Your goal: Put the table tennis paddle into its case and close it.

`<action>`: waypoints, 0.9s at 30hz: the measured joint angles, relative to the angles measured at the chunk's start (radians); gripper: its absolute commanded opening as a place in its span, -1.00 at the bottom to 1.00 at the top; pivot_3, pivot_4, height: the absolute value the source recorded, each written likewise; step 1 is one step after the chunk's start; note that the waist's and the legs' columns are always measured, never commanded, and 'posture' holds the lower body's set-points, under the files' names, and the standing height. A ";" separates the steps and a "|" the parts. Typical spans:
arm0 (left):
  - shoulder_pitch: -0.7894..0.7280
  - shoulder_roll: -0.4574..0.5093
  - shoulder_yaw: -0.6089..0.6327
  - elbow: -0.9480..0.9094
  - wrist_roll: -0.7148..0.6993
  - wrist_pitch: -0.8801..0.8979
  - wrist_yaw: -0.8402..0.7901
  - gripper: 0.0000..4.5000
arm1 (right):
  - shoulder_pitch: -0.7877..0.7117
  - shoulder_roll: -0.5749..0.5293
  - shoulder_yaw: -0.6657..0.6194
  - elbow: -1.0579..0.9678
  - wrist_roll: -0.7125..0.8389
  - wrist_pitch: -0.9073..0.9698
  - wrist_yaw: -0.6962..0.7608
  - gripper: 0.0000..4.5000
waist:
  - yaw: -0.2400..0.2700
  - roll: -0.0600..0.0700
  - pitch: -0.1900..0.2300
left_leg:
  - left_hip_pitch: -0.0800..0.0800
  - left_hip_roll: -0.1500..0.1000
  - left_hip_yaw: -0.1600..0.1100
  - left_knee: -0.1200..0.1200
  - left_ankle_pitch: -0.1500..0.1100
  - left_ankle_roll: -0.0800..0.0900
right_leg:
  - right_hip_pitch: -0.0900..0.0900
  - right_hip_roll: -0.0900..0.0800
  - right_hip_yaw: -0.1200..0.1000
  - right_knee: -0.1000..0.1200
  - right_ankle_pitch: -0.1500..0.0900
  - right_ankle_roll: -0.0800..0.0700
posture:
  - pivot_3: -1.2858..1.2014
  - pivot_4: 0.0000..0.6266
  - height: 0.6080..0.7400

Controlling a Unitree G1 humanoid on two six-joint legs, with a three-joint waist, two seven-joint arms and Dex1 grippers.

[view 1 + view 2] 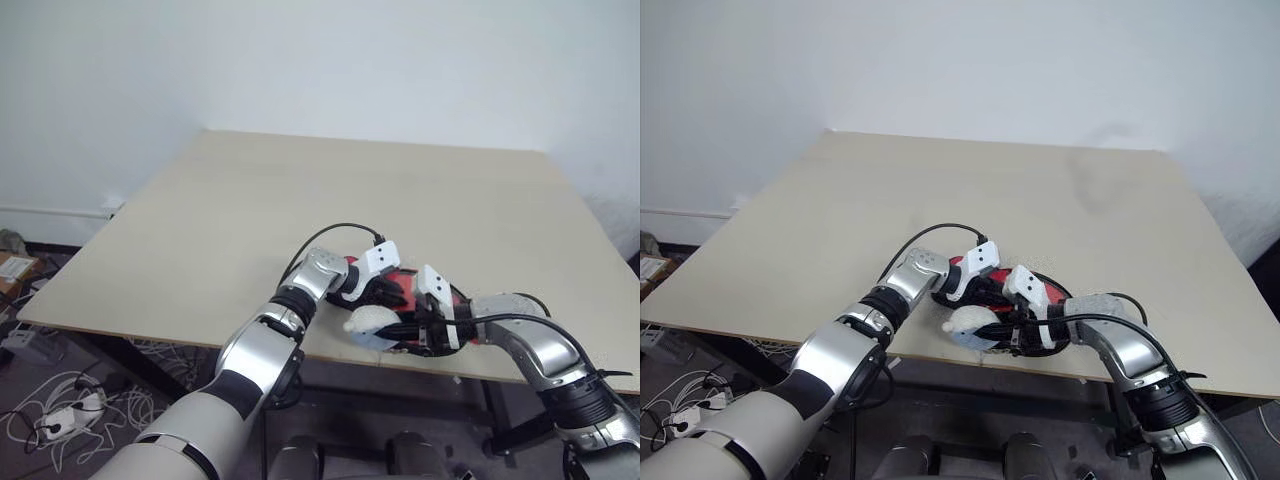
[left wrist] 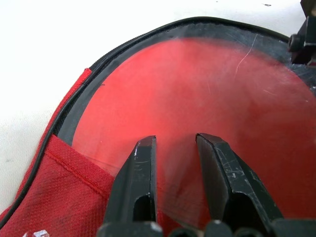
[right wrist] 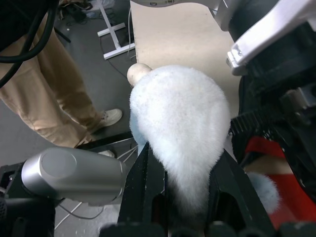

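Both tools are gathered over the case [image 2: 74, 123] at the desk's [image 1: 300, 200] near edge, where the paddle's [image 2: 207, 98] red face is seen under its clear panel: the left tool [image 2: 175, 148] rests narrowly parted on that panel, the right tool [image 3: 180, 163] is clamped on a white fluffy object [image 3: 182, 123], and both open next.

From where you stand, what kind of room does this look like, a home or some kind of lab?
Most likely a lab or test room, not a home. A bare pale work table stands against a plain white wall, loose cables and a power strip lie on the floor beside it, and a person stands close by.
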 measured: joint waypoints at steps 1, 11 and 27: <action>0.000 0.000 0.000 0.000 0.000 0.000 0.000 -0.44 | -0.004 0.007 0.003 0.006 -0.007 -0.004 -0.004 -0.77 | 0.000 0.000 0.000 | 0.000 0.000 0.000 0.000 0.000 0.000 | 0.000 0.000 0.000 0.000 0.000 0.000 | 0.03 -1.00 1.00; -0.009 0.009 0.000 0.008 0.001 0.003 0.009 -0.44 | -0.049 0.107 0.036 0.111 -0.056 -0.054 -0.058 -0.77 | -0.005 0.000 0.000 | 0.001 0.000 0.000 0.000 0.000 0.000 | 0.000 0.000 0.000 0.001 0.000 0.000 | 0.03 -1.00 1.00; -0.011 0.044 0.009 0.010 0.012 0.004 0.033 -0.44 | -0.085 0.190 0.048 0.216 -0.094 -0.134 -0.067 -0.77 | -0.030 0.001 -0.001 | 0.004 0.000 -0.001 -0.001 0.000 0.000 | 0.000 0.000 0.000 0.005 0.000 0.000 | 0.03 -1.00 1.00</action>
